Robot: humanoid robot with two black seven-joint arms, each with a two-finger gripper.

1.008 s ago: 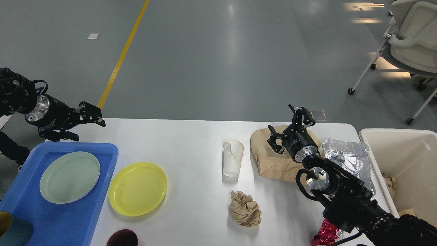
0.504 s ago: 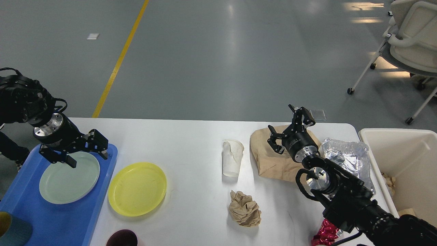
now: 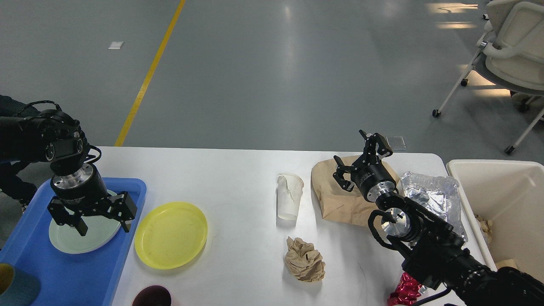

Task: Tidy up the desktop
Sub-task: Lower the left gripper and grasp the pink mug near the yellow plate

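The white desktop (image 3: 238, 178) carries a yellow plate (image 3: 171, 235), a crushed white paper cup (image 3: 289, 196), a crumpled brown paper ball (image 3: 304, 259), a brown paper bag (image 3: 340, 199), a foil wrapper (image 3: 433, 195), a red foil scrap (image 3: 403, 291) and a dark maroon cup (image 3: 151, 296). My left gripper (image 3: 103, 228) is open and points down over a pale green plate (image 3: 70, 242) in the blue tray (image 3: 63, 272). My right gripper (image 3: 357, 159) is open and empty, above the brown paper bag.
A cream bin (image 3: 505, 204) with paper scraps stands off the desktop's right edge. A teal cup (image 3: 15, 287) stands in the tray's near left corner. Chairs (image 3: 510, 51) stand on the floor at the far right. A yellow line (image 3: 148, 72) runs along the floor.
My left gripper has swung from beyond the tray's far edge inward and down, and now points down over the pale green plate. The right arm has not moved.
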